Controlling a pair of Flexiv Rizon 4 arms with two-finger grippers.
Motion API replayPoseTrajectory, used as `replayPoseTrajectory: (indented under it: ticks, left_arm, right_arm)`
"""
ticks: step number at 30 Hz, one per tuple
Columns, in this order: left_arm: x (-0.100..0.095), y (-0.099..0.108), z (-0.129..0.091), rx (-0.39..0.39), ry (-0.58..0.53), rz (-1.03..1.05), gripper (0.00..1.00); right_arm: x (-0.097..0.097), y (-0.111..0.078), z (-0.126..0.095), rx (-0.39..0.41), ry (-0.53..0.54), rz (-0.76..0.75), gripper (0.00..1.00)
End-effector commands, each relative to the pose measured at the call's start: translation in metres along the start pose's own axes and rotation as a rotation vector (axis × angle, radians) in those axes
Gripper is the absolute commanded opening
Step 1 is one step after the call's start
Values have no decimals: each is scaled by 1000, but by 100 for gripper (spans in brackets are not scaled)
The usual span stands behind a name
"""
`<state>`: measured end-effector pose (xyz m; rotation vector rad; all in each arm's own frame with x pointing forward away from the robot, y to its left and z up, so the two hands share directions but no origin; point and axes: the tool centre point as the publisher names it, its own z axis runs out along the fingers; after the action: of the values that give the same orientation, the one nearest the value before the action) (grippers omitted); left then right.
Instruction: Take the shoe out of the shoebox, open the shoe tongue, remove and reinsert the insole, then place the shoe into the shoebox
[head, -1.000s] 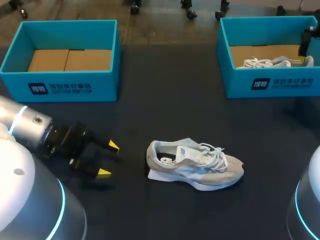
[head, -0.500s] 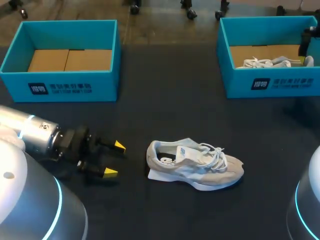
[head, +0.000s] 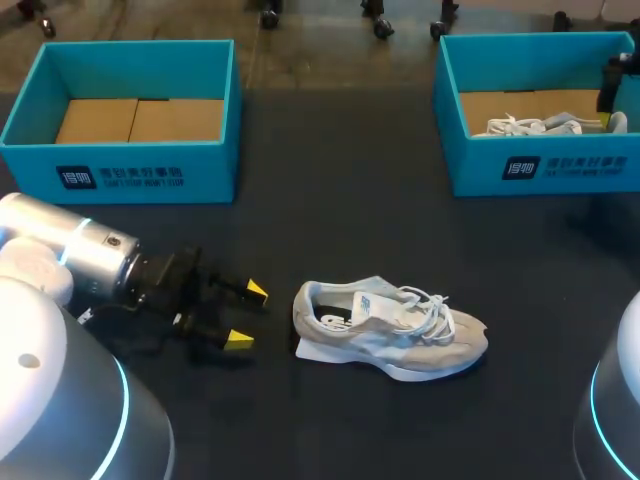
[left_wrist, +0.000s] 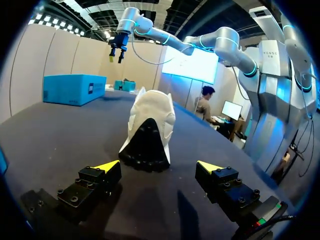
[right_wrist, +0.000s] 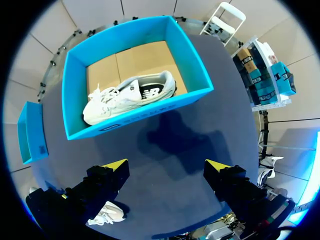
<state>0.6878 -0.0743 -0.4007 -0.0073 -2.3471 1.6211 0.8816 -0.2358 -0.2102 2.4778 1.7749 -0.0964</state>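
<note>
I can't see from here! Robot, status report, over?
Left gripper open, facing heel of grey-white sneaker. Right gripper open, blue cardboard shoebox ahead. Nothing between left gripper and sneaker.

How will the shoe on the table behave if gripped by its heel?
Likely light for its size: the shoe is a low fabric trainer. Its heel collar looks soft and may fold in the left gripper. It sits flat on its sole, so a push would probably slide it, not tip it.

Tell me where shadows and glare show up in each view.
Head view: a soft shadow lies on the table under the left gripper. Left wrist view: the shoe is brightly lit on top, dark at the heel. Right wrist view: a dark shadow falls on the table between the right gripper and the shoebox.
</note>
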Motion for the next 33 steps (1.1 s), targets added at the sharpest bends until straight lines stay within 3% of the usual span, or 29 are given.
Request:
replayPoseTrajectory:
  ticks: [1, 5, 7, 17, 22, 33]
  left_arm:
    - [-8, 5, 5, 50, 11, -32, 100]
    - [-13, 5, 16, 69, 6, -32, 100]
    - [-13, -2, 21, 31, -63, -12, 100]
    - [-13, -2, 21, 31, -63, -12, 100]
    - [-22, -1, 27, 98, -42, 4, 100]
    - [-18, -8, 52, 116, -45, 43, 100]
  right_arm:
    - [0, 0, 0, -1, 1, 1, 100]
    - [0, 0, 0, -1, 1, 1, 100]
    - [0, 0, 0, -1, 1, 1, 100]
    - [0, 0, 0, -1, 1, 1, 100]
    - [0, 0, 0, -1, 1, 1, 100]
    - [0, 0, 0, -1, 1, 1, 100]
